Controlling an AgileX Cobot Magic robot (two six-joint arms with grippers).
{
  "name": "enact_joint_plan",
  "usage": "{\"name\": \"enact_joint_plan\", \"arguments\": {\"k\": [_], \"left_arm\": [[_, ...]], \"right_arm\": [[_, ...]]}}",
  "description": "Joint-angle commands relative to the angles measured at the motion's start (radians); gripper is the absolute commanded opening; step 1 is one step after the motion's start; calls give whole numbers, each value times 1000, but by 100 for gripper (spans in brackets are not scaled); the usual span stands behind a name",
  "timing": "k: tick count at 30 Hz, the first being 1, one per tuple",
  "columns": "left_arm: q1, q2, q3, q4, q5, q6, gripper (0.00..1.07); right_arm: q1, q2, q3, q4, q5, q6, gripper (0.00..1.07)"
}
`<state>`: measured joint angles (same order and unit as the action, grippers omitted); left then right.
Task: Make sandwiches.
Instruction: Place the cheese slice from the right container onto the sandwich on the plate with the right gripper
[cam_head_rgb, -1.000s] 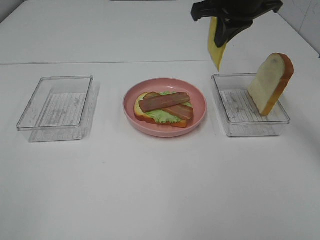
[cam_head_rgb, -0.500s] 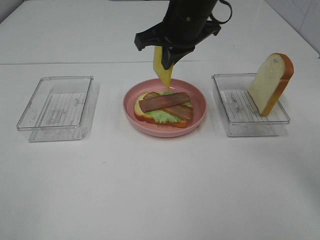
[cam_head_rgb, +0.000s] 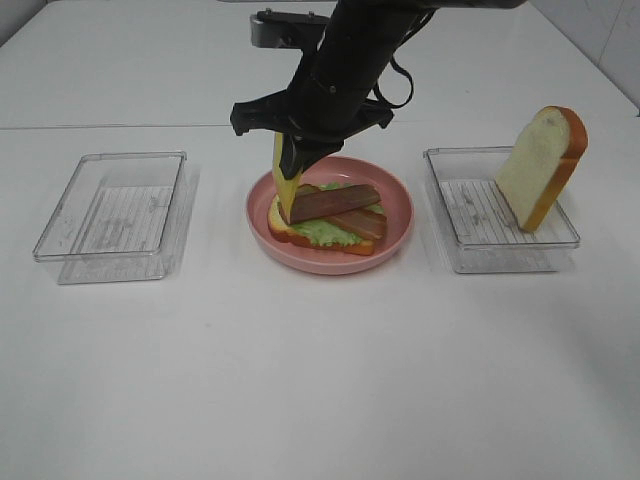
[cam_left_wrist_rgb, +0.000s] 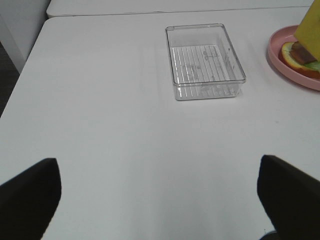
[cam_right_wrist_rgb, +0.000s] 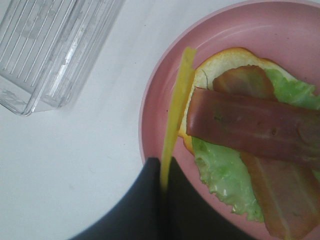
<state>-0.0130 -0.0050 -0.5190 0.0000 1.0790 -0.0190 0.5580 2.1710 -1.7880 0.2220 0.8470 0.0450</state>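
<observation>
Yellow cheese (cam_head_rgb: 283, 181) is hanging edge-down from the right claw (cam_right_wrist_rgb: 162, 172), which we are seeing pinched tight on its upper edge. In the overhead view its lower corner is reaching the 9 o'clock side of the sandwich (cam_head_rgb: 328, 216), close to or touching the bread there; we cannot tell which.

We are judging the build to be well past halfway. One bread slice is lying on the pink plate (cam_head_rgb: 395, 190) with ruffled lettuce (cam_right_wrist_rgb: 223, 170) over it and two bacon strips (cam_right_wrist_rgb: 250, 122) crossing on top. The cheese is not yet lying flat on the stack, and the last bread slice (cam_head_rgb: 541, 165) is leaning upright in the clear tray (cam_head_rgb: 500, 255) at 3 o'clock of the plate, waiting to close the sandwich. The other clear tray (cam_head_rgb: 112, 215), at 9 o'clock of the plate, is holding nothing we can see.

We are finding several things hard to read. The right arm is covering the plate's 12 o'clock rim in the overhead view, and the claw's own tips are merging into one dark shape in its wrist view. The left claw (cam_left_wrist_rgb: 160, 185) is spread wide over bare counter (cam_head_rgb: 320, 380), only its two dark tips showing, and it is out of the overhead frame altogether. How much of the bottom bread lies under the lettuce stays hidden.
</observation>
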Motion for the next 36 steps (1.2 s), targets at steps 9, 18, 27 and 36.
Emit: {"name": "enact_joint_plan", "arguments": {"k": [9, 18, 27, 36], "left_arm": [[2, -19, 3, -7, -4, -4, 100], [2, -19, 3, -7, -4, -4, 100], [2, -19, 3, -7, -4, -4, 100], [2, -19, 3, -7, -4, -4, 100]], "right_arm": [[-2, 62, -3, -134, -16, -18, 0], [-2, 90, -3, -249, -17, 11, 0], [-2, 90, -3, -362, -9, 9, 0], [-1, 89, -3, -363, -8, 9, 39]]}}
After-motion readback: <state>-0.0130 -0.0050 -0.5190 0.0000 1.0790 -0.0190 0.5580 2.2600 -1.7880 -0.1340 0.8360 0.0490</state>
